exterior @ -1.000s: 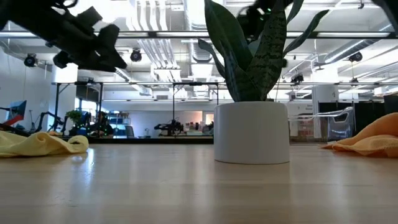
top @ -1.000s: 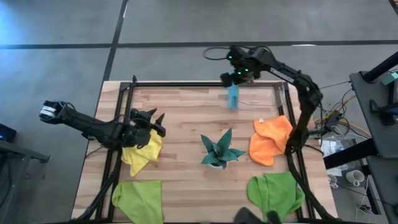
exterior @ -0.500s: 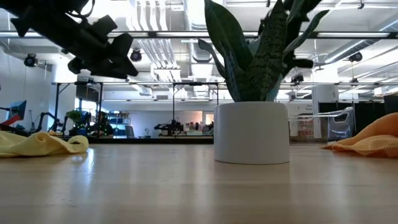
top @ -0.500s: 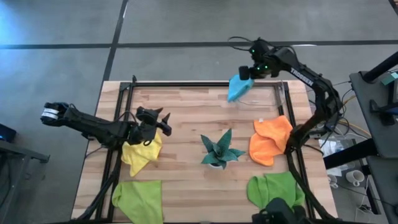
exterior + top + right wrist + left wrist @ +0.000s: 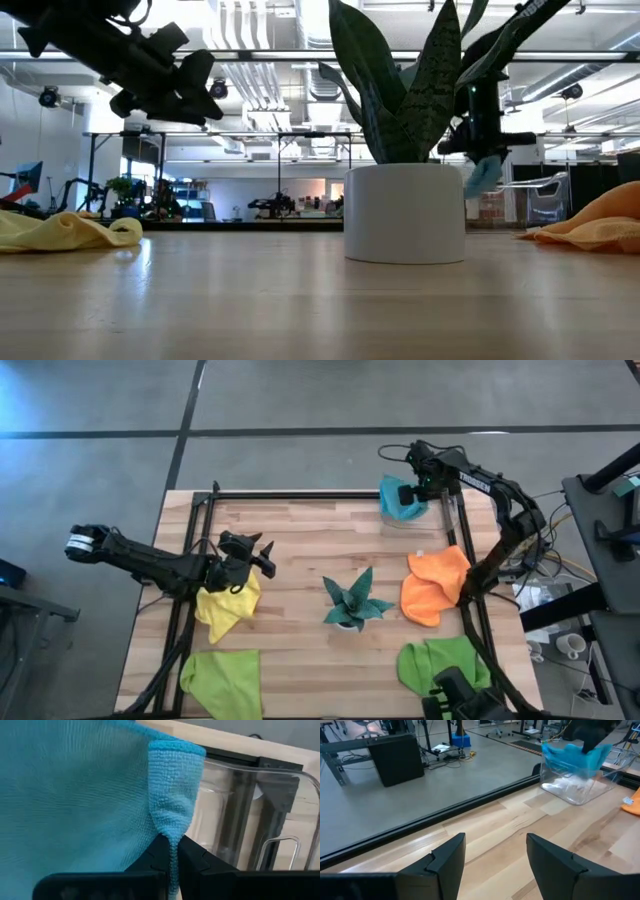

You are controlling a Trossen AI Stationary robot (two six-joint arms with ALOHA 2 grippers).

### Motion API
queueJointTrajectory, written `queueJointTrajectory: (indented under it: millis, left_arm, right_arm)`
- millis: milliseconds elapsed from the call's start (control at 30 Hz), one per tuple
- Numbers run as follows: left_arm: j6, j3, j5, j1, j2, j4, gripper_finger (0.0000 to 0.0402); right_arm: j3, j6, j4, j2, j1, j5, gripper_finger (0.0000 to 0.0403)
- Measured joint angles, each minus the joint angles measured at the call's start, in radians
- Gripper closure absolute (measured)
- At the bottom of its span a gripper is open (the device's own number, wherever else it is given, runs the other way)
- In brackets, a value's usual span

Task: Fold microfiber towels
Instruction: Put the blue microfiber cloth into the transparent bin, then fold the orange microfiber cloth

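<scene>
My right gripper (image 5: 418, 486) is shut on the light blue towel (image 5: 399, 501) at the table's far right corner, above a clear plastic bin (image 5: 576, 788). My left gripper (image 5: 256, 556) hovers open above the yellow towel (image 5: 228, 606) at the left and touches nothing. The orange towel (image 5: 434, 586) lies crumpled on the table at the right. One lime green towel (image 5: 222, 680) lies flat at the near left. Another lime green towel (image 5: 445, 666) lies at the near right. My right gripper pinches a bunched fold of the light blue towel (image 5: 172, 822) between its two fingers, coming from above and pointing down. The towel hangs slack below the fingers, clear of the table. Its lower part (image 5: 577, 769) is at the bin's open top.
A dark green potted plant (image 5: 351, 601) in a white pot (image 5: 405, 213) stands in the middle of the table. A black frame rail (image 5: 300, 495) runs along the far edge and down both sides. Bare wood lies between the plant and the far rail.
My right gripper has carried the light blue towel toward the table's far right corner and down, tipping more steeply downward. The towel, which hung over the far middle of the table, now hangs over the clear bin.
</scene>
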Motion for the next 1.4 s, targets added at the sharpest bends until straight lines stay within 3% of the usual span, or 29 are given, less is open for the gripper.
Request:
queueJointTrajectory:
  millis: [200, 600, 1067, 1400]
  left_arm:
    - [0.0, 0.0, 0.004, 0.0, 0.0, 0.0, 0.0206]
    - [0.027, 0.0, 0.032, 0.0, 0.0, -0.001, 0.0206]
    - [0.043, 0.0, 0.039, 0.0, 0.0, 0.0, 0.0206]
    - [0.113, 0.001, 0.084, 0.0, 0.0, 0.0, 0.0206]
  right_arm:
    - [-0.062, -0.031, 0.105, 0.001, -0.017, 0.056, 0.0391]
    - [-0.107, -0.1, 0.101, 0.048, -0.025, 0.113, 0.0385]
    - [-0.006, -0.138, -0.041, 0.033, -0.011, 0.11, 0.0232]
    - [-0.014, -0.132, 0.03, -0.066, 0.152, 0.063, 0.0222]
